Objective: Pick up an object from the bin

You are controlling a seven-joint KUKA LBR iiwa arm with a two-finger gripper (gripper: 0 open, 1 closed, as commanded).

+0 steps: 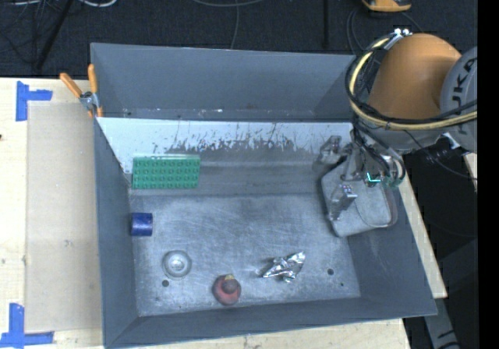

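My gripper (337, 176) hangs at the right end of the bin, close to the right wall and above a grey tray with rounded corners. Its two metal fingers stand apart, open, with nothing between them. The next nearest loose thing is a crumpled silver foil piece (283, 267), lying on the floor to the front left of the gripper, well apart from it. A small red round thing (227, 288) lies further left, near the front wall.
A clear round cap (176, 263) and a small blue block (141, 223) lie at the front left. A green studded plate (165, 171) leans at the back left. The arm's orange dome sits above the right rim.
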